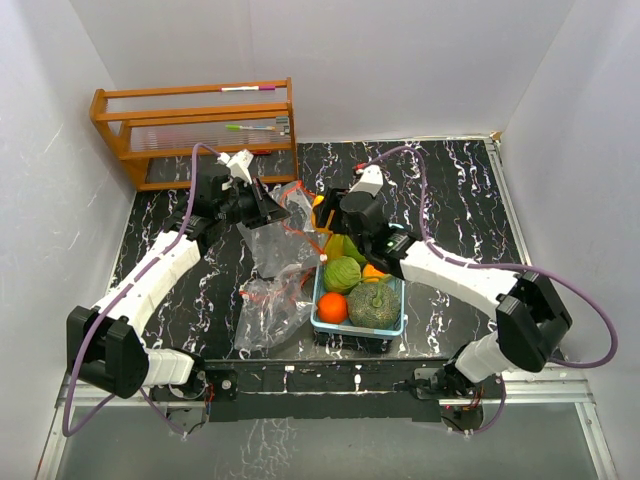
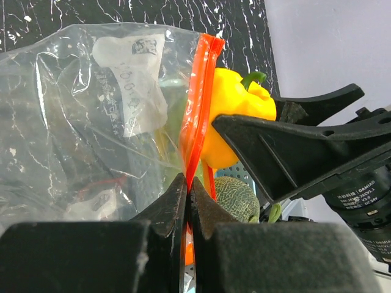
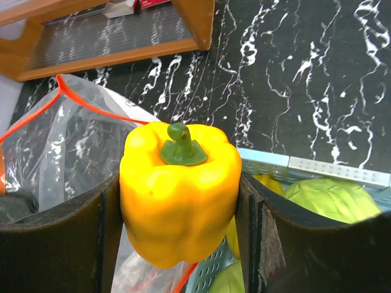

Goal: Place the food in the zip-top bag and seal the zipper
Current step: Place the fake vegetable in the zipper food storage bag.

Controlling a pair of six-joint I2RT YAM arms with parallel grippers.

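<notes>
My right gripper (image 3: pixel 178 190) is shut on a yellow pepper (image 3: pixel 177 195) with a green stem. It holds the pepper above the open mouth of the clear zip-top bag (image 3: pixel 67 140), at the basket's far left corner. My left gripper (image 2: pixel 188 183) is shut on the bag's red zipper strip (image 2: pixel 198 104) and holds that edge up. The pepper (image 2: pixel 235 104) hangs just right of the strip. In the top view the left gripper (image 1: pixel 262 205) and right gripper (image 1: pixel 325 215) face each other across the bag (image 1: pixel 275 250). A cabbage ball (image 1: pixel 342 273), an orange (image 1: pixel 333 307) and a netted melon (image 1: pixel 374 305) lie in the basket.
The light-blue basket (image 1: pixel 392 330) stands at front centre, its rim also in the right wrist view (image 3: pixel 317 165). Crumpled clear plastic with a red strip (image 1: pixel 265 310) lies to its left. A wooden rack (image 1: pixel 195 130) with pens stands at the back left. White walls close in the table.
</notes>
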